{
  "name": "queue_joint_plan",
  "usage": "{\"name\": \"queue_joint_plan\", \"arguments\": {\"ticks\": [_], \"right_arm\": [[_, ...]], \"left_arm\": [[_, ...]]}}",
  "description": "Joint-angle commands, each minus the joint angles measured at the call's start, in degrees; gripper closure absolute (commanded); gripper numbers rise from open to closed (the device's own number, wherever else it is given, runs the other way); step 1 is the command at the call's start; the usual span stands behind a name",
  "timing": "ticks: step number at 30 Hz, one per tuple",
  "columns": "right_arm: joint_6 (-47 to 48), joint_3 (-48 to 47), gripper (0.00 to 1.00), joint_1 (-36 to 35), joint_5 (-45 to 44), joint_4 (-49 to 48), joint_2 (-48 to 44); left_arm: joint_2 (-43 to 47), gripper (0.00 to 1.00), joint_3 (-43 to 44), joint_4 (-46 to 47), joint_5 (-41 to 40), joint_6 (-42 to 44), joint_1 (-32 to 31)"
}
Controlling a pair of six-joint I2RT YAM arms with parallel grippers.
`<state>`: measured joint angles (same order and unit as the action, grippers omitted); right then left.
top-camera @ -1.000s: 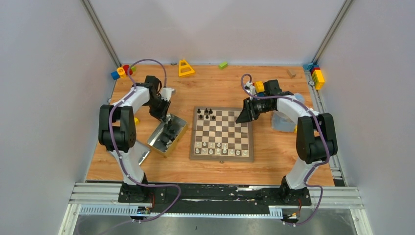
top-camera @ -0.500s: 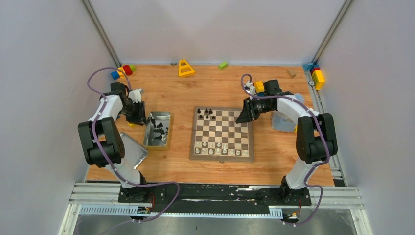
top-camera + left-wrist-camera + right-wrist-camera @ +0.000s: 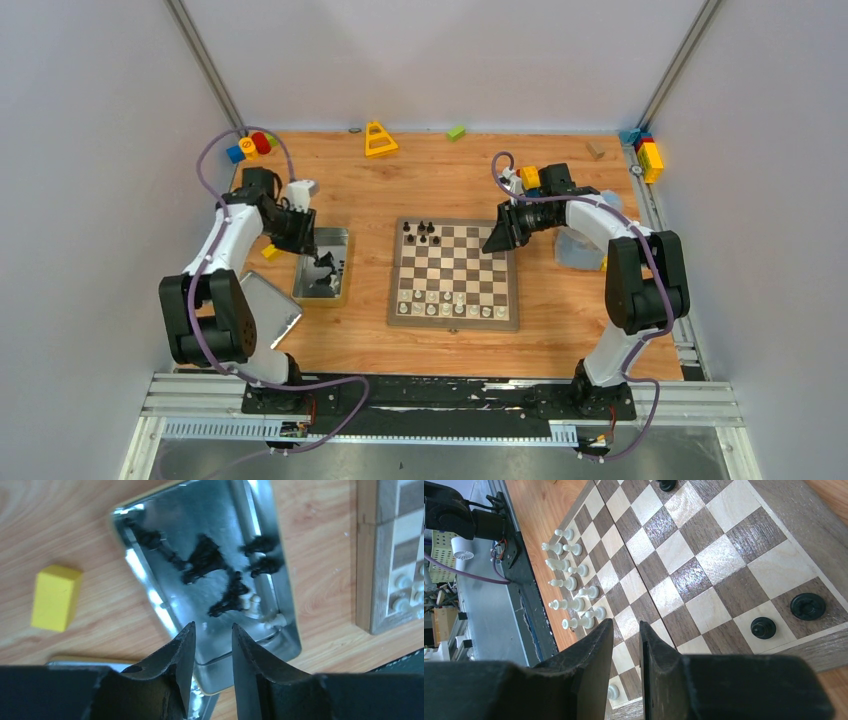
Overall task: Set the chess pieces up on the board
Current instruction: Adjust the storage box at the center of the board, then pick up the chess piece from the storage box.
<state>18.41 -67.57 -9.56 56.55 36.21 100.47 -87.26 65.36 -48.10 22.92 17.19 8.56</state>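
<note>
Lid: the flat silver lid [image 3: 268, 308] lies by the desk's near-left corner, beside the left arm.
White pieces: the white pieces [image 3: 450, 302] stand upright in two rows on the board's near side.
Board: the board [image 3: 454, 323] lies at mid-desk.
Tin: the tin [image 3: 332, 236] sits left of the board and apart from it. It holds a heap of black pieces [image 3: 205, 560] and a few pale ones.
Yellow block: the yellow block [image 3: 55, 597] lies on the desk, left of the tin.
Left gripper: the left gripper [image 3: 212, 630] is above the tin's edge, jaws narrowly parted and empty.
Right gripper: the right gripper [image 3: 625, 625] is over the board's far-right corner, jaws narrow with nothing between them.
Far rows: a black cluster [image 3: 422, 233] stands at the board's far-left corner, and two black men [image 3: 763, 627] at its far-right corner.
Far edge: a yellow triangular frame toy [image 3: 379, 139] stands at the desk's far edge.
</note>
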Motion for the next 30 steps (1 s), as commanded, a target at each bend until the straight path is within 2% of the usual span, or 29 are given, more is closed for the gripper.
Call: {"name": "queue_joint_plan", "arguments": {"ticks": [1, 4, 9, 30], "right_arm": [[1.87, -2.29, 0.73, -0.06, 0.57, -0.30, 0.34], [2.04, -2.23, 0.73, -0.06, 0.49, -0.17, 0.11], [2.15, -2.20, 0.73, -0.10, 0.40, -0.08, -0.18], [2.50, -2.39, 0.73, -0.06, 0.43, 0.36, 0.00]], "left_arm": [[3.01, 0.60, -3.76, 0.98, -2.51, 4.59, -8.36], [1.85, 0.63, -5.93, 2.27, -3.49, 4.84, -12.73], [-2.00, 0.67, -6.16, 2.99, -3.19, 5.52, -15.36], [-8.49, 0.67, -7.11, 5.70, -8.90, 5.85, -15.85]]}}
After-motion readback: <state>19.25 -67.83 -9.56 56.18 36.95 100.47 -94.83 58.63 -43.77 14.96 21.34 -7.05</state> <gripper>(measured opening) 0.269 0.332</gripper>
